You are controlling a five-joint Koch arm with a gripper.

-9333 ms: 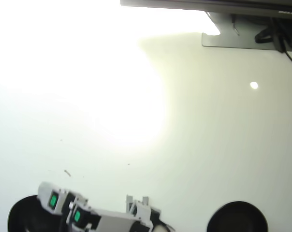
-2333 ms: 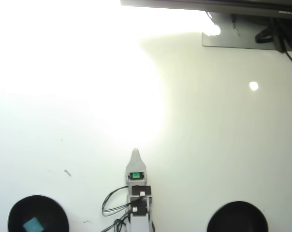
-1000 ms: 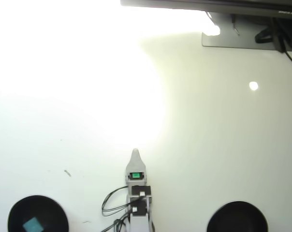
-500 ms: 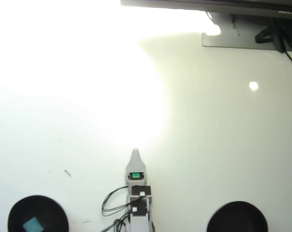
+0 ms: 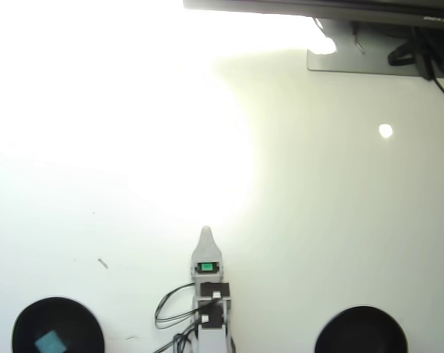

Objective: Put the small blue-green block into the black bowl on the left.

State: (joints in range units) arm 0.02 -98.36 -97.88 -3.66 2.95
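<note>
1. The white table (image 5: 339, 220) filled the overhead view, its upper left washed out by glare.
2. A black bowl (image 5: 31, 323) sat at the lower left edge; a second black bowl (image 5: 362, 331) sat at the lower right.
3. The arm (image 5: 209, 301) rose from the bottom centre, well apart from both bowls and midway between them.
4. The gripper (image 5: 206, 237) pointed up the frame. Only one pale tip showed, so I cannot tell whether it was spread or closed; nothing appeared to be held.
5. The small blue-green block (image 5: 50, 343) already lay inside the left bowl, down-left of the gripper, so the task looked done.
6. No readable writing was visible.
</note>
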